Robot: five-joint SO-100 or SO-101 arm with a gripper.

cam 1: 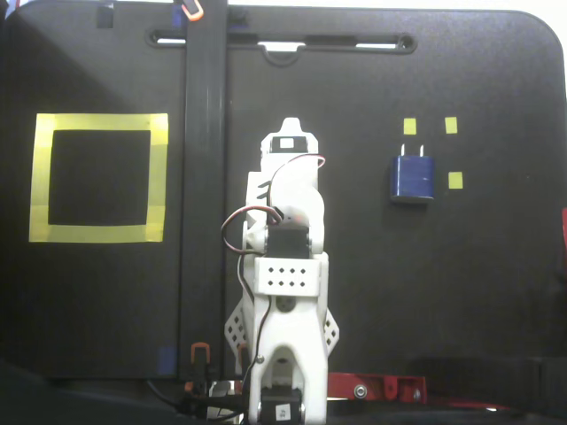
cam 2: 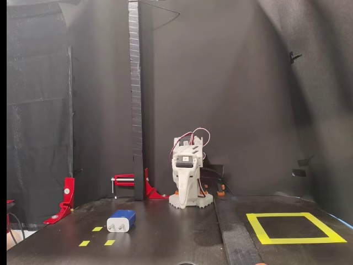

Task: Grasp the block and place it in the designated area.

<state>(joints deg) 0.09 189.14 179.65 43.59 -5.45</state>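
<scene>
While the arm (cam 1: 285, 266) sat folded over its base near the middle of the tabletop (cam 1: 496, 292), we found the block (cam 1: 413, 177) lying well off to its right in the fixed view from above, and to its left in the low fixed view (cam 2: 121, 221). We saw the block among small yellow tape squares (cam 1: 454, 180), with its two prongs pointing away from the arm's base, so its long axis ran roughly parallel to the folded arm. We placed the claw (cam 1: 289, 128) at the far end of the arm, tucked in and holding nothing, but we could not tell whether its fingers were apart or together. We noted the designated area (cam 1: 159, 177) on the opposite side, empty. We judged the coming move to be a swing sideways toward the block.
</scene>
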